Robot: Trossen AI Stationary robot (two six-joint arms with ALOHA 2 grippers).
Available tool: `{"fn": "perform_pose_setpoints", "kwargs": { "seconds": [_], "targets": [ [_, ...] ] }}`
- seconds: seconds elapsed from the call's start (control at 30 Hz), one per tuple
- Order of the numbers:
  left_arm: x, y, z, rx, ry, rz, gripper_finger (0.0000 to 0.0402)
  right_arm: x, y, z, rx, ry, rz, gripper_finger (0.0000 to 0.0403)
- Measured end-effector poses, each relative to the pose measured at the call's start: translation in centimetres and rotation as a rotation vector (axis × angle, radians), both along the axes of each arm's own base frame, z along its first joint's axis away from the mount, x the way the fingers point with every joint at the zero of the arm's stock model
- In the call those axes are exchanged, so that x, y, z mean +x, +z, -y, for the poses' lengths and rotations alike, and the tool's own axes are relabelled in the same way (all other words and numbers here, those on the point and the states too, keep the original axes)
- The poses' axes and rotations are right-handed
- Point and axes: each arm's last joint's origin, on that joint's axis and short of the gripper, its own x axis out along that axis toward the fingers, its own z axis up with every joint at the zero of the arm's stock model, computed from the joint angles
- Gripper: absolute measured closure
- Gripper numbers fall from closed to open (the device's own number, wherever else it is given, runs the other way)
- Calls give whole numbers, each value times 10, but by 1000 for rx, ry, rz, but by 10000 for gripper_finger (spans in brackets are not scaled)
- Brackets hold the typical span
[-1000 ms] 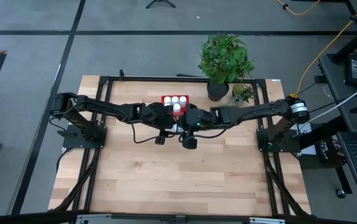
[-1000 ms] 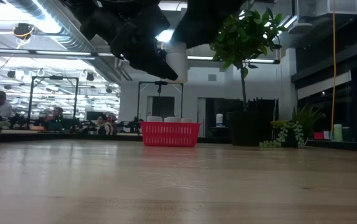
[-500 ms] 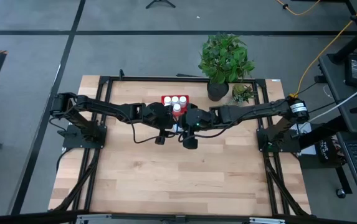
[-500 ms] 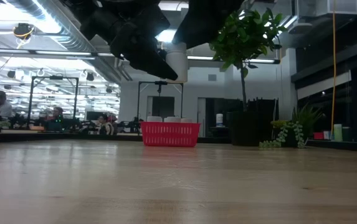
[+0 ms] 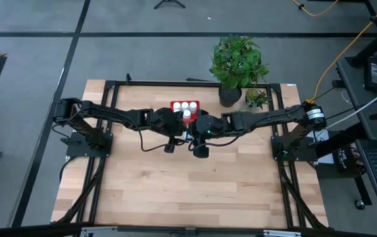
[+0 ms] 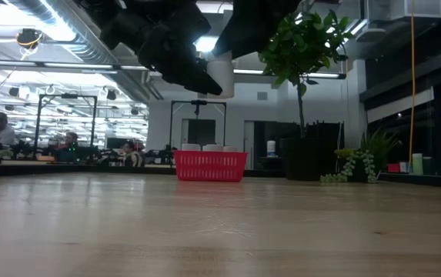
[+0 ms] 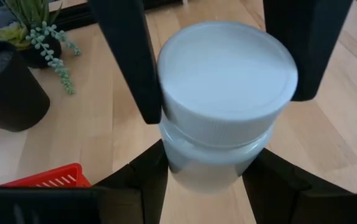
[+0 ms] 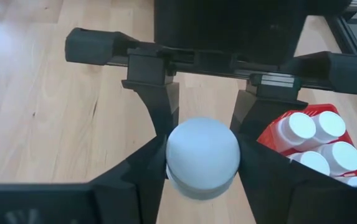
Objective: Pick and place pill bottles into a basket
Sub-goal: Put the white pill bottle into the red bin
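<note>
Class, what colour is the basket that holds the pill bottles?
Bright red; the basket shows best in the low view, with white pill bottles inside.

A light wooden table (image 5: 175, 191) with a plank-patterned top is framed by black rails along its edges. Near its far edge a red basket (image 5: 177, 106) is set directly on the wood, and to the right of it a dark pot with a leafy plant (image 5: 229, 96) and a smaller potted succulent (image 5: 256, 99) are placed side by side.
</note>
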Motion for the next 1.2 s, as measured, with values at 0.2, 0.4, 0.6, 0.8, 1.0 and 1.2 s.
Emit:
{"fn": "perform_pose_setpoints", "kwargs": {
  "seconds": [0.2, 0.4, 0.6, 0.8, 1.0, 1.2],
  "targets": [
    [0, 0, 0, -1, 1, 1, 231, 0, 0, 0, 0, -1, -5, 231],
    [0, 0, 0, -1, 1, 1, 231, -1, -1, 0, -14, 10, -13, 248],
    [0, 0, 0, 2, 4, -3, 207, -1, -1, 0, -17, 14, -16, 248],
    [-1, -1, 0, 3, 5, -19, 177, -2, -1, 1, -17, 15, -26, 248],
    [-15, 8, 1, 30, -10, -68, 176, -3, -2, 4, -26, 17, -34, 248],
    [-39, 38, 1, 89, 46, -31, 220, -3, -2, 15, -52, 8, -46, 249]
  ]
}}
